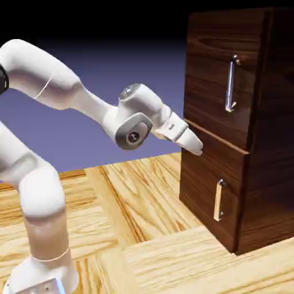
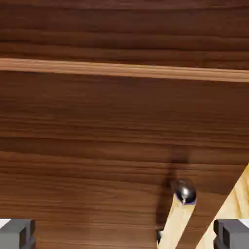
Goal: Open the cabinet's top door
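Two dark walnut-grain doors face the white two-finger gripper (image 2: 124, 233), whose grey fingertips stand wide apart with nothing between them. The larger upper door (image 1: 215, 74) sits shut at the cabinet's top; its long silvery vertical bar handle (image 1: 231, 83) is near the front's outer edge, beside the dark side wall (image 1: 270, 138). The gripper points at the front around the seam, below that handle. The likeliest slip is picking the wrong bar: the short pale handle (image 1: 218, 200) on the lower door (image 1: 198, 189) shows in the hand view, while the silvery one doesn't. Rising too close could scrape a fingertip on the seam's ledge. Both compartments are closed, so their contents can't be told.
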Robot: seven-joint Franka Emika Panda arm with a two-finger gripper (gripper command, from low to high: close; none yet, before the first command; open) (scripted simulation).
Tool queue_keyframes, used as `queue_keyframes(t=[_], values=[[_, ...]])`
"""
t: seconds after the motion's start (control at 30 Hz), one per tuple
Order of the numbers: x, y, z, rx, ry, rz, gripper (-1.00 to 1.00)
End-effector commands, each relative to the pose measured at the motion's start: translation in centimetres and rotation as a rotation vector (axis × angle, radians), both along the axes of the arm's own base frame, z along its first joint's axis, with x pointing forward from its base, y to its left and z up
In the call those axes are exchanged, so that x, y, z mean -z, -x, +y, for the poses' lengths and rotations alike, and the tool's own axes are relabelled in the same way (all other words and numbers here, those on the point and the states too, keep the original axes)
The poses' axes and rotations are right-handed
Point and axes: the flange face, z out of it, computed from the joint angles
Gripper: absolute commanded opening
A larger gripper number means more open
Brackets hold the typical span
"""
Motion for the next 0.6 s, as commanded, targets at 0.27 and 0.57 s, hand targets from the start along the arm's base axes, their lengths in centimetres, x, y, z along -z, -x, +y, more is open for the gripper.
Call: queue_keyframes(t=[0.27, 0.57], values=[[-4.1, -0.5, 2.3, -0.289, 0.337, -0.106, 1.00], [-7.4, -0.3, 3.7, -0.536, 0.698, -0.210, 1.00]])
